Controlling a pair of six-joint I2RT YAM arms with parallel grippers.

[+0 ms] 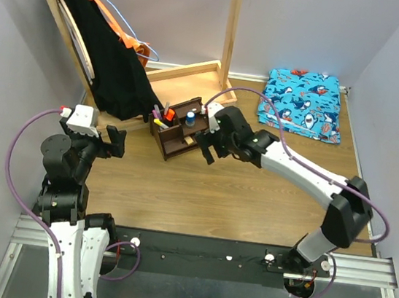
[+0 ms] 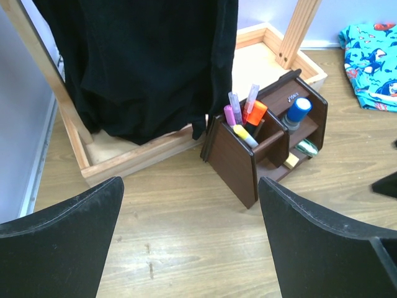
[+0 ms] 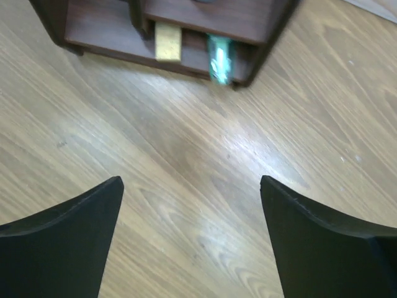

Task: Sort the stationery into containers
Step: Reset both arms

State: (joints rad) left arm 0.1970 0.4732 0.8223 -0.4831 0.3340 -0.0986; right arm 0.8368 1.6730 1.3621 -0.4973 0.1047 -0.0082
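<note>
The dark brown organiser (image 1: 180, 140) stands on the table; it shows in the left wrist view (image 2: 232, 162) and the right wrist view (image 3: 99, 38). Several pens and markers (image 2: 245, 115) stand in its tall compartment. The blue-topped tube (image 2: 298, 112) stands beside them. The mint-green highlighter (image 3: 218, 57) and the tan eraser (image 3: 168, 42) lie in the low front tray. My right gripper (image 1: 205, 148) is open and empty, just in front of the tray. My left gripper (image 1: 118, 140) is open and empty, left of the organiser.
A pale wooden rack (image 1: 187, 72) with a black garment (image 1: 109, 56) on an orange hanger (image 1: 116, 24) stands behind the organiser. A blue shark-print cloth (image 1: 301, 103) lies at the back right.
</note>
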